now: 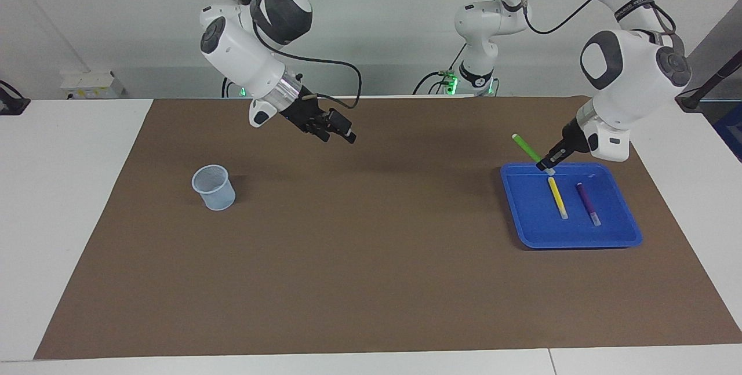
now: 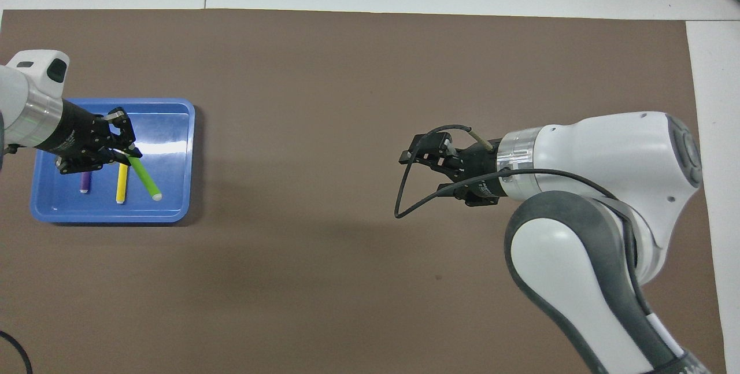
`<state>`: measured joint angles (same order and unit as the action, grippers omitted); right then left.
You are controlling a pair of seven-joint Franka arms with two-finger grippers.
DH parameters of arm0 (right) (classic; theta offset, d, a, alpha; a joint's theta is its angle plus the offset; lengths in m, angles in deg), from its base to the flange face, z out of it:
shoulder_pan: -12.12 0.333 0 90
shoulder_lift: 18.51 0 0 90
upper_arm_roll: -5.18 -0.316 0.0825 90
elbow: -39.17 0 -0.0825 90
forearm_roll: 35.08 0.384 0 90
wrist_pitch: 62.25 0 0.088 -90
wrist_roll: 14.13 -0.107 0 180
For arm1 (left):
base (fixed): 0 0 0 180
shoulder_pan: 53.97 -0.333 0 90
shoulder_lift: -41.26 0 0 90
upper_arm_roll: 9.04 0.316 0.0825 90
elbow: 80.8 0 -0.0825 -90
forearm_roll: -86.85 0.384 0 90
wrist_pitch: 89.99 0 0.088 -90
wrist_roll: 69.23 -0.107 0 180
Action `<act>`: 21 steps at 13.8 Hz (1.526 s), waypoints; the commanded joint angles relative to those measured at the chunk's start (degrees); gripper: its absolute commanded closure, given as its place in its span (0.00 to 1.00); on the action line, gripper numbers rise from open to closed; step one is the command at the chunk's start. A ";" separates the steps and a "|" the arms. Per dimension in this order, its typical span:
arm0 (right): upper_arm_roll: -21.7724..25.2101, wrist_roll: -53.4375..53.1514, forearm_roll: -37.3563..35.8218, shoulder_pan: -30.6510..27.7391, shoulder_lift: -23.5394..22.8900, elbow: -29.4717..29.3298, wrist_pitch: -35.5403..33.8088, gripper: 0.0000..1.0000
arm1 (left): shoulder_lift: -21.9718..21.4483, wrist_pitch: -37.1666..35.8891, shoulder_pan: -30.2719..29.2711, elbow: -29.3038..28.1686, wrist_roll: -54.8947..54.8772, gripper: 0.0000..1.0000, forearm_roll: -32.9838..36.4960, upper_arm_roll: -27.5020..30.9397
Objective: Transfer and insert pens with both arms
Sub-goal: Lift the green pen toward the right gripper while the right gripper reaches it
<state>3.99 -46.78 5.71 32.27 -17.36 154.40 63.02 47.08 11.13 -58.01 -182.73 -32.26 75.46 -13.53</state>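
My left gripper (image 1: 548, 164) (image 2: 122, 152) is shut on the pale end of the green pen (image 1: 526, 146) (image 2: 144, 176), which is held tilted in the air over the blue tray (image 1: 571, 237) (image 2: 173, 131). Side by side in the tray lie the yellow pen (image 1: 557, 197) (image 2: 122, 183) and the purple pen (image 1: 587, 202) (image 2: 85, 181). Over the mat's middle, my right gripper (image 1: 338, 134) (image 2: 425, 170) hangs open, holding nothing and pointing toward the left arm's end.
A pale mesh cup (image 1: 214, 187) stands upright on the brown mat (image 1: 371, 282) toward the right arm's end; the overhead view does not show it. The left arm's own green-lit base (image 1: 476, 44) stands at the table's edge.
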 commanded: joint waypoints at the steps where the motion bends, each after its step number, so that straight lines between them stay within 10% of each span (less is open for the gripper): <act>1: -0.13 -3.11 1.40 3.04 -1.24 -0.45 3.74 0.00 | -3.61 -1.54 0.44 -1.07 9.15 1.00 -4.85 0.36; 9: -0.48 -6.28 5.69 6.12 -1.42 -6.86 4.71 0.00 | -10.03 -0.40 0.00 -7.48 26.75 1.00 -22.43 0.36; 14: -0.48 -12.86 5.88 17.54 -3.52 -7.22 25.60 0.00 | -14.69 0.91 1.66 -12.05 36.75 1.00 -27.54 0.27; 21: -1.09 -12.79 5.70 22.11 -4.93 -9.42 31.33 0.00 | -22.42 8.82 7.56 -21.80 45.21 1.00 -28.51 0.27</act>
<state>3.34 -59.94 10.53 52.74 -20.69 146.23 91.26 29.52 17.30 -51.26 -199.11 11.93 48.48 -13.91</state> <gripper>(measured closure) 0.000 0.833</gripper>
